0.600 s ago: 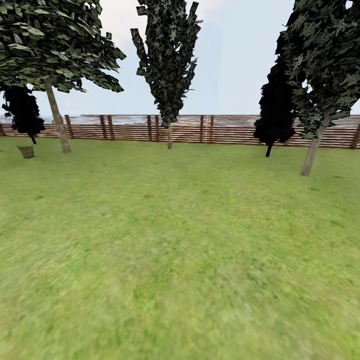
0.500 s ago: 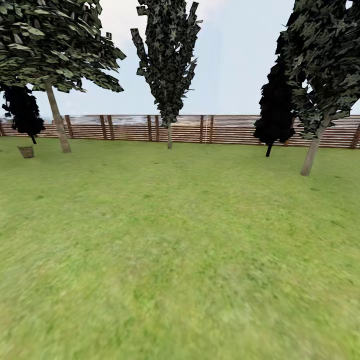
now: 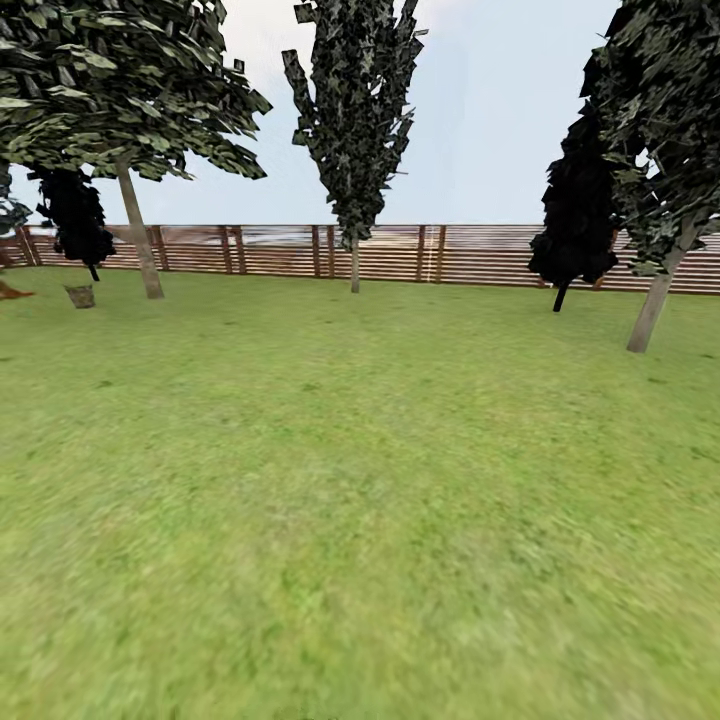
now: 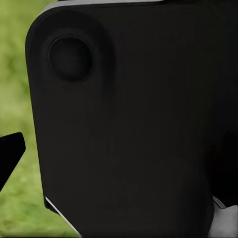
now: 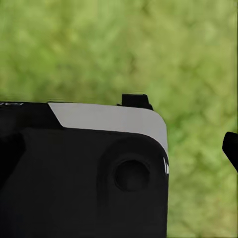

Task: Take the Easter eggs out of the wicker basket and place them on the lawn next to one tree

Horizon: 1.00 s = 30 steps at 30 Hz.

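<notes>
A wide flat lawn of mottled green grass (image 3: 380, 500) fills the lower two thirds of the head view, running back to a brown horizontal-slat wooden fence (image 3: 400, 255) across the middle of the frame. At the left edge, just below the fence line, a small brown bucket-shaped wicker basket (image 3: 80, 296) stands on the grass; it is too small and far off to tell what lies in it. Just right of the basket rises a tree with a pale tan-grey trunk (image 3: 140, 245) and a grey-green leafy crown spreading over the upper left. Behind the basket stands a black-foliaged tree with a thin dark stem (image 3: 75, 215). A tall narrow thin-trunked tree (image 3: 354, 130) rises at upper centre, in front of the fence. At the right are a second black-foliaged tree (image 3: 578, 215) and another pale-trunked tree (image 3: 655, 300) leaning at the right edge.

In both wrist views a black robot housing blocks much of the frame against blurred green grass, with only a dark finger tip at the edge of each. I cannot tell how far either the left or the right pincer is open, nor whether either has hold of anything
</notes>
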Tool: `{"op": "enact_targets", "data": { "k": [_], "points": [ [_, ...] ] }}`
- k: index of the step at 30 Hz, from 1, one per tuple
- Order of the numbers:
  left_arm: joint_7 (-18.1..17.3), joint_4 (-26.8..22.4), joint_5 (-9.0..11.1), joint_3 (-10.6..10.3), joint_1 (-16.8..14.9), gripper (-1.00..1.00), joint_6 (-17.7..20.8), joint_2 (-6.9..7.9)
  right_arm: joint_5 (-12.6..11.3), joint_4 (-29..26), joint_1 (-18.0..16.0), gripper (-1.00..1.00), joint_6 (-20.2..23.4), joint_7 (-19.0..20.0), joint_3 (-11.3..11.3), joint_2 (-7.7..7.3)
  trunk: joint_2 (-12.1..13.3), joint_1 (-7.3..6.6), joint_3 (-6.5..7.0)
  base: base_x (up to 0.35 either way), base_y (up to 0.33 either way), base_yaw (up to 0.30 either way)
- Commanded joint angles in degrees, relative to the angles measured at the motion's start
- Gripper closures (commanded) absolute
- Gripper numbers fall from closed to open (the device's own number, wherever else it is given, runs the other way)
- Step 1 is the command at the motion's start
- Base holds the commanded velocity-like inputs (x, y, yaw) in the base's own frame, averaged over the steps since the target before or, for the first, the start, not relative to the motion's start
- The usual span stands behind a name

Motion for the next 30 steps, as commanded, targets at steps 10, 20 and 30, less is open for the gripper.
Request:
{"op": "enact_targets", "data": {
  "k": [10,20,30],
  "points": [
    [-0.1,-0.1,0.1,0.0,0.0,-1.0,-0.1,0.0,0.0,0.0,0.0,-1.0,-0.3,0.0,0.0,0.06,0.0,0.0,-0.78,0.0,0.0,0.168],
    [-0.1,-0.1,0.1,0.1,0.0,-1.0,-0.1,0.0,0.0,0.1,0.0,-1.0,-0.5,0.0,0.0,0.06,0.0,0.0,-1.51,0.0,0.0,0.169],
    [-0.1,-0.1,0.2,0.1,0.0,-1.0,-0.1,0.0,0.0,0.1,0.0,-1.0,-0.5,0.0,-0.1,-0.02,0.0,0.0,-2.24,0.0,0.0,0.169]
  ]
}}
